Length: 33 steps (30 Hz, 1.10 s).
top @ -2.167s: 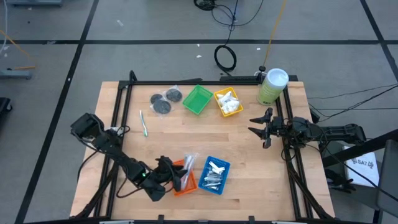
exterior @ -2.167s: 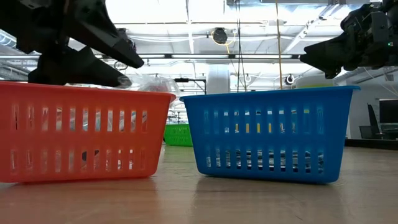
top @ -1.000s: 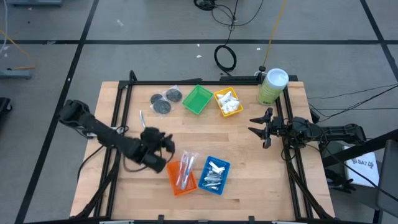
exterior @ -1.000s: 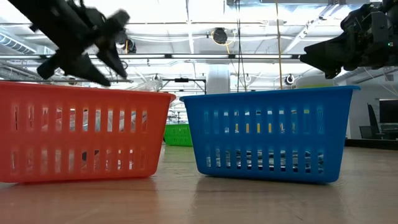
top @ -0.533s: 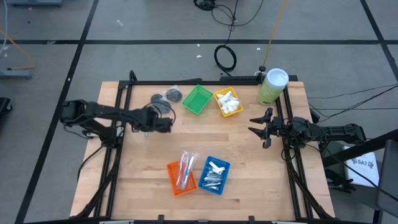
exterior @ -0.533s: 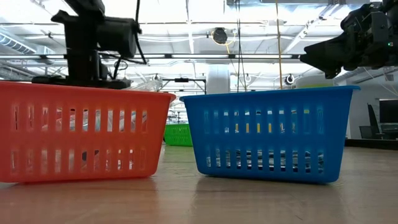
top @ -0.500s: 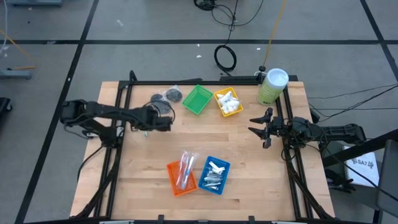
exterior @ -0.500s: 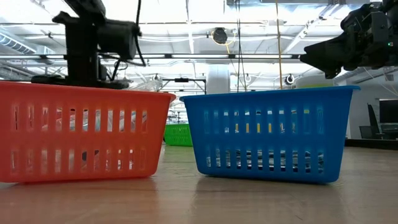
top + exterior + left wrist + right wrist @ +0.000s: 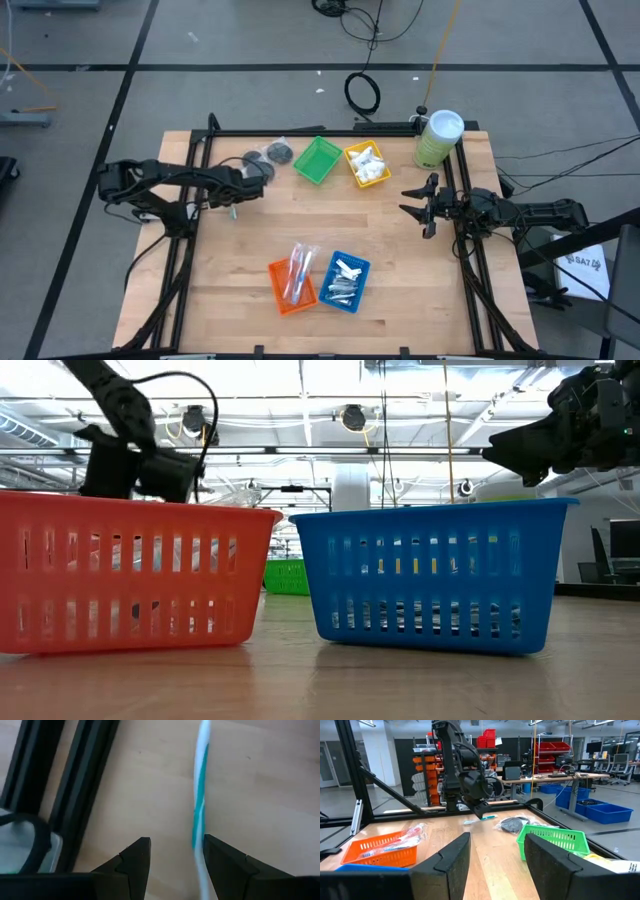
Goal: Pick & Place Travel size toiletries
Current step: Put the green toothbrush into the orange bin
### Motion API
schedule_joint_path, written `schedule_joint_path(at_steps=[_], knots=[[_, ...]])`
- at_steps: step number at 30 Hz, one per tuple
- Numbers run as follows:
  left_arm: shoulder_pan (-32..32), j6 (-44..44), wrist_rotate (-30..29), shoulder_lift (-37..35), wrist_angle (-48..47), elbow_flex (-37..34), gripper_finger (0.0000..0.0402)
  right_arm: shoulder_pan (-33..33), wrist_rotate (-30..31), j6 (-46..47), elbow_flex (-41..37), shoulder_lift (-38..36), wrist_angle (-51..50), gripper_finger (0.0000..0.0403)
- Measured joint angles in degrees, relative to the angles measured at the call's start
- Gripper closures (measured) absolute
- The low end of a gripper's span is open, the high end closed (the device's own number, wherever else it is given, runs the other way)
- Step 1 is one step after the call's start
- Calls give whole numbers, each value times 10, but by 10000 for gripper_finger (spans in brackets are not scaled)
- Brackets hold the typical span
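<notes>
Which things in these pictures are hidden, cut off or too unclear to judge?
- White and teal stick, left wrist view: both ends cut off by the picture's edges, and it is blurred.
- Same stick, high view: mostly hidden under the left gripper.
- Blue tray, low view: its contents are hidden behind the slotted wall.
- Dark discs, high view: one is partly covered by the left arm.
- Right gripper: waits at the table's right edge.

High view looks straight down, low view level across the surface [image 9: 400, 260]; both share the orange tray [image 9: 291, 283] and blue tray [image 9: 430, 575].
</notes>
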Motion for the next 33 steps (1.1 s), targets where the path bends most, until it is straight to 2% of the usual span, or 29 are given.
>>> schedule_joint_path(at_steps=[8, 15, 18, 26, 28, 33], knots=[[30, 31, -36, -2, 101, -43, 220, 0, 0, 0, 0, 0, 0, 229], [33, 53, -32, -2, 117, -52, 228, 0, 0, 0, 0, 0, 0, 225], [32, 55, -29, -1, 123, -52, 259, 0, 0, 0, 0, 0, 0, 228], [32, 97, -43, -1, 160, -53, 383, 0, 0, 0, 0, 0, 0, 225], [31, 108, -54, 0, 167, -53, 392, 0, 0, 0, 0, 0, 0, 225], [10, 117, -68, -16, 167, -56, 384, 0, 0, 0, 0, 0, 0, 229]])
